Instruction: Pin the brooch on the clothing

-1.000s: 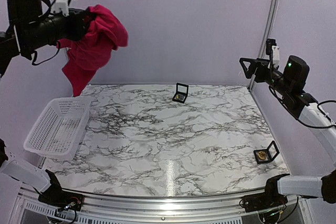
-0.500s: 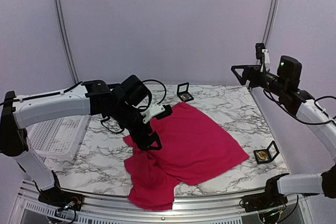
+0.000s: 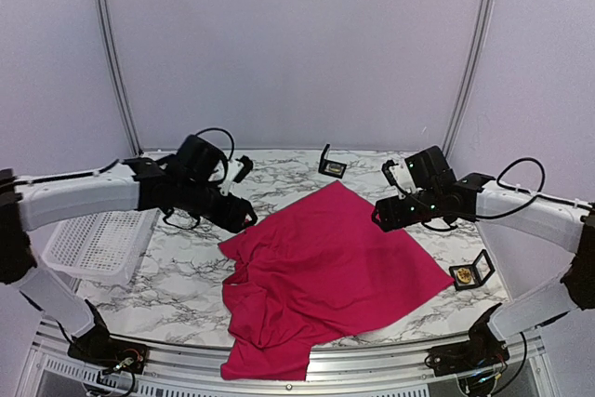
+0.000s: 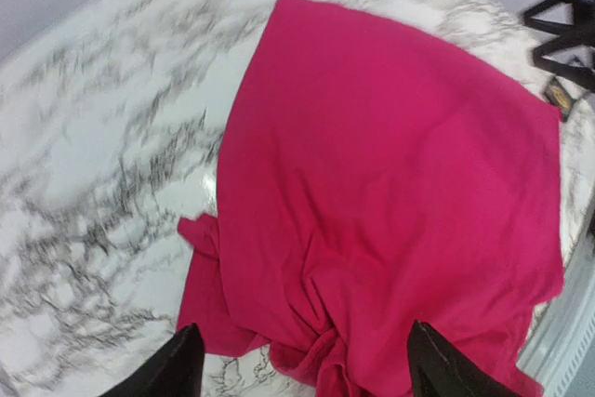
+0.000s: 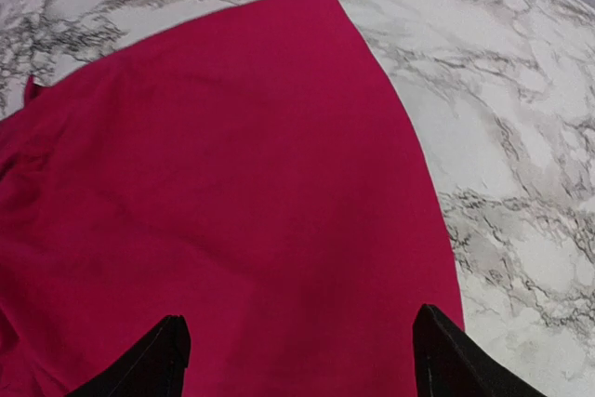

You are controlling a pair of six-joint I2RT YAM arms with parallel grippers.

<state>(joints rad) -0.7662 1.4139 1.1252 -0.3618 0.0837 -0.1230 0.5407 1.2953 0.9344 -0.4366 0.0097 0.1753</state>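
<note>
The clothing [image 3: 335,258], a magenta T-shirt, is lying across the middle of the table [image 3: 186,276]. Its far half is spreading fairly flat towards 12 o'clock, while its near part is bunching into folds and hanging over the table edge at about 6 o'clock. So the garment is down, but it is only partly smoothed.

The left fingers [image 4: 183,367] are standing wide apart with nothing between them, hovering above the shirt's edge at 9 o'clock. The right fingers [image 5: 163,355] are likewise spread and empty, hanging over the flat cloth towards 3 o'clock. Neither pair is gripping fabric.

Two small black boxes are sitting on the marble. The far box [image 3: 332,167] is resting at 12 o'clock, just beyond the shirt's far corner and showing something yellow inside. The near box [image 3: 471,271] is propped open at about 4 o'clock, just beside the shirt's right corner, and a gold brooch [image 3: 462,274] is showing in it. A white basket [image 3: 93,244] is sitting at 9 o'clock, apart from the cloth.

Judging by this, the task is barely beginning. No brooch is out of its box, nothing is pinned, and the picking, carrying and fastening are all waiting to be done.
</note>
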